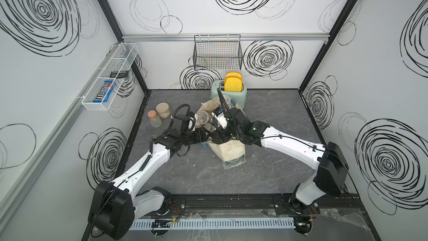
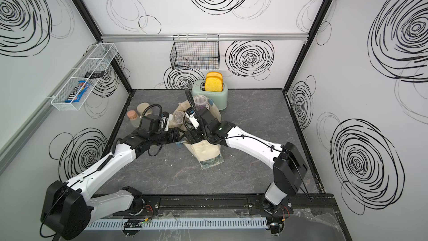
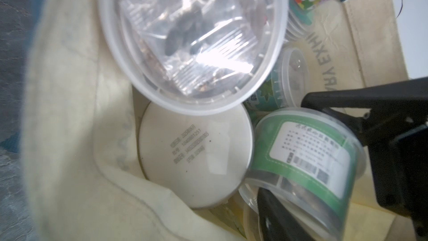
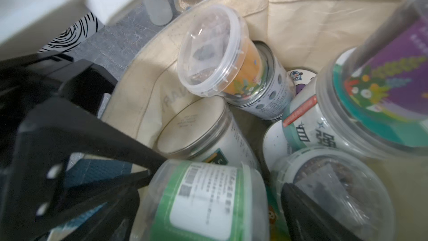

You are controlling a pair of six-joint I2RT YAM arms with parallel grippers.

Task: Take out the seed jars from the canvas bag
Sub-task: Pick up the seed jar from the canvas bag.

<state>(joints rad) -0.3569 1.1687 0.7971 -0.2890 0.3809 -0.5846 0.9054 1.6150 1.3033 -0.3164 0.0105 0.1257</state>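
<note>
**Dark marbled tabletop** [image 1: 278, 177] with the cream canvas bag [image 1: 232, 150] near its centre, seen in both top views [image 2: 207, 151]. The bag slumps with its long axis running front to back. Its green patterned base points toward the front edge and its open mouth toward the mint-green toaster [image 1: 239, 97] just behind it.

Both arms reach over the near rim of the mouth. The left gripper [image 1: 203, 137] lies at that rim beside the bag's blue strap [image 4: 99, 172]; its fingers are part open. The right gripper [image 4: 223, 172] is inside the mouth with its fingers [image 4: 104, 140] spread wide. One finger stands off each end of a green-labelled tub [image 4: 208, 205], which lies on its side with its axis spanning the gap. Firm contact cannot be confirmed.

These seed jars [image 3: 192, 42] are in the bag:
- A purple-labelled tub [image 2: 199, 103] sits highest, lid up, at the toaster side.
- A clear-lidded, orange-labelled tub [image 4: 213, 52] leans at the left side of the mouth, lid tilted upward, against a metal-ended can [image 4: 268, 93].
- A white-lidded jar [image 4: 192, 130] lies tilted just beside the green-labelled tub, lid facing the mouth.
</note>
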